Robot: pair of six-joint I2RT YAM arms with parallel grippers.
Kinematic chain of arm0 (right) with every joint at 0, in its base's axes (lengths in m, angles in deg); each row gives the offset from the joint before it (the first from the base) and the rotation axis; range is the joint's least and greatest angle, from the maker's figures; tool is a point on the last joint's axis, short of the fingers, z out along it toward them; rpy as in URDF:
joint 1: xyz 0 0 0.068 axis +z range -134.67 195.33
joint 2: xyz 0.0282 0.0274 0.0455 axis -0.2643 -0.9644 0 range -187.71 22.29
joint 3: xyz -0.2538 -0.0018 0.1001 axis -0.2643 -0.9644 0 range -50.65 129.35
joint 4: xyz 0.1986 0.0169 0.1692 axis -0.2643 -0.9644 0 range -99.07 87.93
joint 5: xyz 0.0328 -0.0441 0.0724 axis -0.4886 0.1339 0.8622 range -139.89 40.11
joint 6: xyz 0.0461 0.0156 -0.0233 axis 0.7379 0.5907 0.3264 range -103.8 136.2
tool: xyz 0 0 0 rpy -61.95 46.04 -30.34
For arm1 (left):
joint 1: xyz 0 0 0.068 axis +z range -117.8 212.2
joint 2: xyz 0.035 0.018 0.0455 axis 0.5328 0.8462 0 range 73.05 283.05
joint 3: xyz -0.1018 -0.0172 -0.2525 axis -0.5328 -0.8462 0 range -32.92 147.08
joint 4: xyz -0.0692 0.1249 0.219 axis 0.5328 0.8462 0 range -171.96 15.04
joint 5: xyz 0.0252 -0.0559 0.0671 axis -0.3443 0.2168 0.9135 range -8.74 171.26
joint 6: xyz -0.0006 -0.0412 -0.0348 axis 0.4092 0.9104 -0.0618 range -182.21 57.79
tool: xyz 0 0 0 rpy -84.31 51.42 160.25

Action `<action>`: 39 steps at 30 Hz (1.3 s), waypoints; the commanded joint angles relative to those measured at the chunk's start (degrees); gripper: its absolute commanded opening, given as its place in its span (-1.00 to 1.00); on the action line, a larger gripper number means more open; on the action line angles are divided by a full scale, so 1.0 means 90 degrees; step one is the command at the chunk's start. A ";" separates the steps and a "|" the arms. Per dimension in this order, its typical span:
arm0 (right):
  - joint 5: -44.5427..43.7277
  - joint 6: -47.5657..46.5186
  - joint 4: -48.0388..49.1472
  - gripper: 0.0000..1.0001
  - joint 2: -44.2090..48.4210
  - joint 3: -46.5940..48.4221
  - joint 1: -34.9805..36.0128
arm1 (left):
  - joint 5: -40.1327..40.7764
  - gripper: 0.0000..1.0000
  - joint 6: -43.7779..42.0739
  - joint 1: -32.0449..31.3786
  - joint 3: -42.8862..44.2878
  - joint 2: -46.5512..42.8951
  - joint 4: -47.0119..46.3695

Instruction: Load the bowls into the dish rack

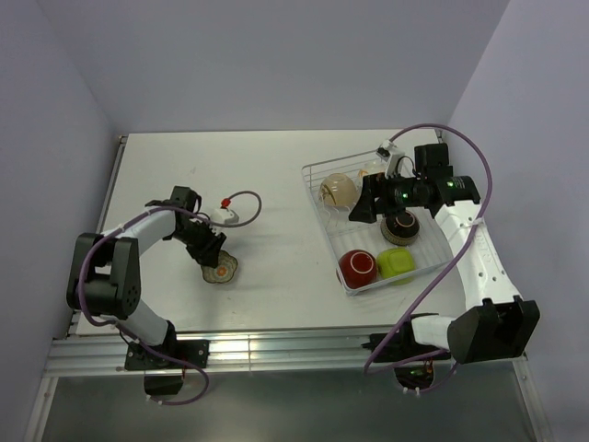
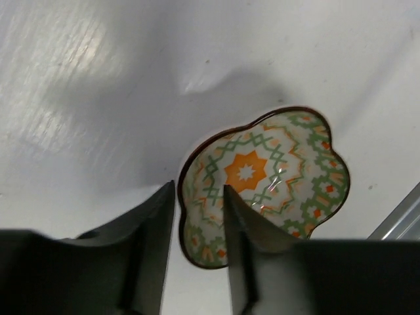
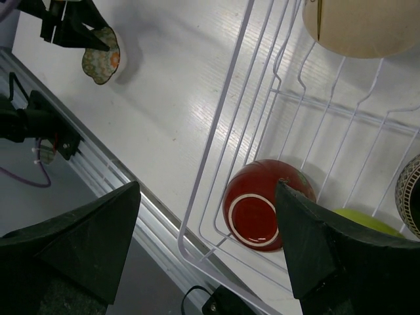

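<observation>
The flower-shaped patterned bowl (image 1: 222, 270) (image 2: 275, 177) rests on the white table at the left. My left gripper (image 1: 210, 250) (image 2: 199, 187) is open and straddles its near rim, one finger outside and one inside, with a gap still showing. The white cable connector on my left wrist sits just behind it. The dish rack (image 1: 322, 226) (image 3: 223, 131) holds the cream bowl (image 1: 338, 191) (image 3: 357, 26), the dark brown bowl (image 1: 402, 226), the red bowl (image 1: 357, 267) (image 3: 256, 210) and the yellow-green bowl (image 1: 396, 262). My right gripper (image 1: 361, 210) (image 3: 207, 190) is open and empty above the rack.
A purple cable (image 1: 250, 208) loops in the air from the white connector on my left wrist. An aluminium rail (image 1: 276, 350) runs along the table's front edge. Grey walls close in the left, back and right sides.
</observation>
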 commanded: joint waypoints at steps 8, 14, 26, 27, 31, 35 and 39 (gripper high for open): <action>0.0635 0.0564 0.0709 0.78 0.0164 -0.0386 -0.0148 | -0.0802 -0.99 0.0731 -0.0158 0.0493 0.0091 -0.0353; 0.1182 0.1549 0.1761 0.78 0.0194 -0.0562 -0.0148 | -0.2394 -1.00 0.2974 -0.0158 0.1316 -0.0269 -0.1356; 0.1681 0.4596 0.4566 0.86 0.0507 -0.0904 0.0221 | -0.2650 -1.00 0.8006 -0.1085 0.1257 -0.1002 -0.5683; 0.1691 0.4783 0.4760 0.86 0.0477 -0.0875 0.0300 | -0.2553 -1.00 0.8433 -0.1124 0.1257 -0.0964 -0.5840; 0.1574 0.5779 0.5348 0.88 0.0361 -0.0680 0.0671 | -0.2474 -0.99 0.9559 -0.1154 0.1189 -0.0837 -0.6670; 0.1407 0.6530 0.5445 0.89 0.0116 -0.0494 0.0945 | -0.2415 -0.99 0.9903 -0.1202 0.1316 -0.0768 -0.6828; 0.1340 0.6885 0.5827 0.89 -0.0021 -0.0396 0.1199 | -0.2327 -1.00 0.9814 -0.1290 0.1384 -0.0778 -0.6662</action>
